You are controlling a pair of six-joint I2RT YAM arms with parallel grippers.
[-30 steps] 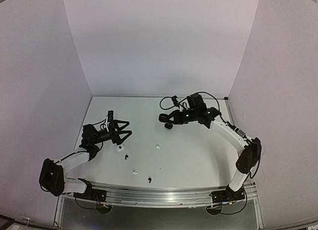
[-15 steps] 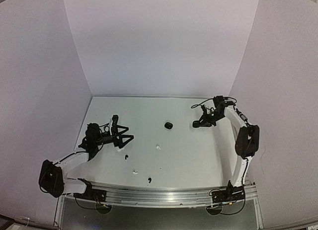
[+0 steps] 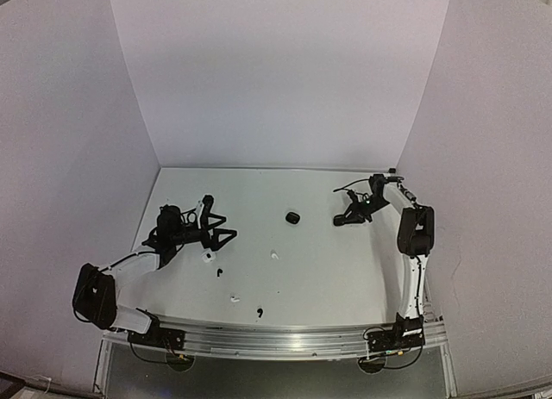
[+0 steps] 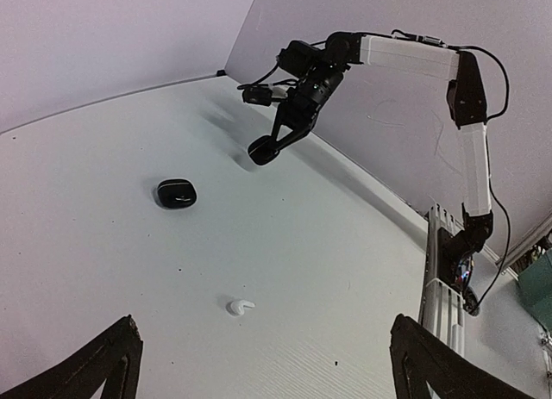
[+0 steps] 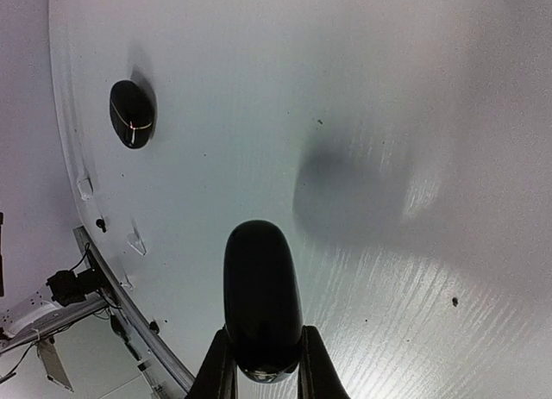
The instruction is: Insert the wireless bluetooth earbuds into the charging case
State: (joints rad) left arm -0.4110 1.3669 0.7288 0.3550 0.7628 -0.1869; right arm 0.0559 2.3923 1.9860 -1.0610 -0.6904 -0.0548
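Pinches a glossy black rounded charging case [image 5: 263, 296] in the right tool [image 5: 263, 369] above the white bench [image 4: 345, 244]; holds left tool [image 4: 263, 362] spread wide.

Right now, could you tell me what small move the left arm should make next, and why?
Probably ease the left fingers forward and down toward the white bud: they stand wide open and empty, the bud lies loose just ahead between them, and the right fingers hold a black case aloft.
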